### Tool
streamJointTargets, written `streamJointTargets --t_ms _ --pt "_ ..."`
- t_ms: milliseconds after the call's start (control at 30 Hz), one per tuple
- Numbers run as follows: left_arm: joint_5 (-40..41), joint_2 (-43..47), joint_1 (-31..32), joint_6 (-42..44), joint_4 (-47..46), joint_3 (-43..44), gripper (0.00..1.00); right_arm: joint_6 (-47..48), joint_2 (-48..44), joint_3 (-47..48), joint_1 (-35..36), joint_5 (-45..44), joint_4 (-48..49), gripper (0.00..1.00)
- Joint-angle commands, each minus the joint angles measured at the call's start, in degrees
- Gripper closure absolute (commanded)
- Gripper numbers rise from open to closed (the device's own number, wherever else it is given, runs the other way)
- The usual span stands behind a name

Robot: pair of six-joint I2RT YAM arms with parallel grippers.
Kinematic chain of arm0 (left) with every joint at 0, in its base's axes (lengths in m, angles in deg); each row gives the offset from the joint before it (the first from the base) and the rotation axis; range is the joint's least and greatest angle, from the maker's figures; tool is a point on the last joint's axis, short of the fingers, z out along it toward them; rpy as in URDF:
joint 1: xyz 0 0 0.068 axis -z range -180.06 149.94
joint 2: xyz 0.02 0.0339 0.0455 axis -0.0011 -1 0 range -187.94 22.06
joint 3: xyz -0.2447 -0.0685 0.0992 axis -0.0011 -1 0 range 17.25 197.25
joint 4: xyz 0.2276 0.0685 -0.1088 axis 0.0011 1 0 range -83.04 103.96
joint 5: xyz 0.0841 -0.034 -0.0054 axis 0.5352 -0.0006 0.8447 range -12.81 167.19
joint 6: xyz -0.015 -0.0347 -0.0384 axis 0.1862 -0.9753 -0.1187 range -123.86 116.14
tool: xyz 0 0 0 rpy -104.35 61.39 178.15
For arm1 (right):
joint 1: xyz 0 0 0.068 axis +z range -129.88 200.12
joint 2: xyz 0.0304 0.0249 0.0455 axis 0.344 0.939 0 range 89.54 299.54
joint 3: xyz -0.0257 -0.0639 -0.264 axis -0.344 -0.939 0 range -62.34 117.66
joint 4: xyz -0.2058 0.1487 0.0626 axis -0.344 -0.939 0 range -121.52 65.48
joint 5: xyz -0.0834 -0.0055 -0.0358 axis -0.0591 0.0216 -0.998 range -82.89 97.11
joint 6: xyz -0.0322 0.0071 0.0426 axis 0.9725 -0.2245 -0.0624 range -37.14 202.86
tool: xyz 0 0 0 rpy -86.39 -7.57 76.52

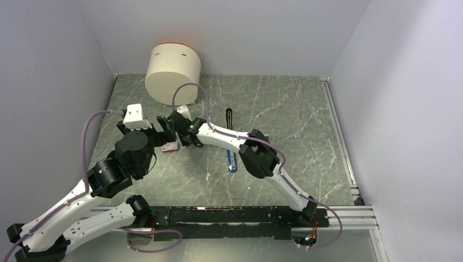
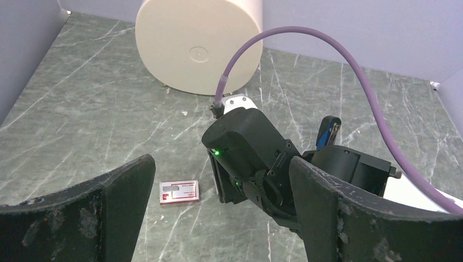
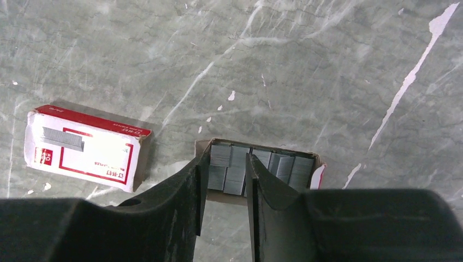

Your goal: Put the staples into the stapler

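The staples show in the right wrist view as silvery blocks (image 3: 273, 164) packed in an open cardboard tray (image 3: 314, 166) on the table. The red box sleeve with its white label (image 3: 87, 147) lies just left of the tray. My right gripper (image 3: 226, 155) reaches down into the tray, its fingers still part open over some staple blocks. The sleeve also shows from above (image 1: 170, 146) and in the left wrist view (image 2: 178, 192). The stapler (image 1: 232, 160), blue with its black arm swung open, lies under the right forearm. My left gripper (image 2: 221, 164) hangs wide open and holds nothing.
A big cream cylinder (image 1: 172, 73) stands at the back left, close behind both grippers. The right arm's purple cable (image 2: 349, 65) arches over the work area. Grey walls close in the marble table (image 1: 284, 109) on three sides.
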State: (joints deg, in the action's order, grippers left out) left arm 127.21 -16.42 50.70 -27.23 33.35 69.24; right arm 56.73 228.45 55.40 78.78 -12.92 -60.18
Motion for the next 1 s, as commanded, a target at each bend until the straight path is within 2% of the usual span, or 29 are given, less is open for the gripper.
streamJointTargets --t_ms 0,233,367,533,967 --pt "1.74 0.06 -0.37 -0.30 -0.64 -0.48 0.03 0.27 1.73 2.40 0.48 -2.62 -1.20 0.67" --pt "1.89 0.07 -0.38 -0.36 -0.55 -0.39 0.03 0.64 2.06 2.65 0.50 -0.86 -0.52 0.70" --pt "1.89 0.15 -0.38 -0.31 -0.54 -0.39 0.03 0.40 2.65 3.17 0.50 -0.20 -0.81 0.66" --pt "1.97 -0.02 -0.40 -0.27 -0.47 -0.31 0.03 0.31 3.33 3.92 0.50 0.12 -0.98 0.66" --pt "1.95 0.07 -0.40 -0.43 -0.39 -0.44 0.03 -0.73 2.48 3.76 0.50 -1.35 -0.87 0.76"
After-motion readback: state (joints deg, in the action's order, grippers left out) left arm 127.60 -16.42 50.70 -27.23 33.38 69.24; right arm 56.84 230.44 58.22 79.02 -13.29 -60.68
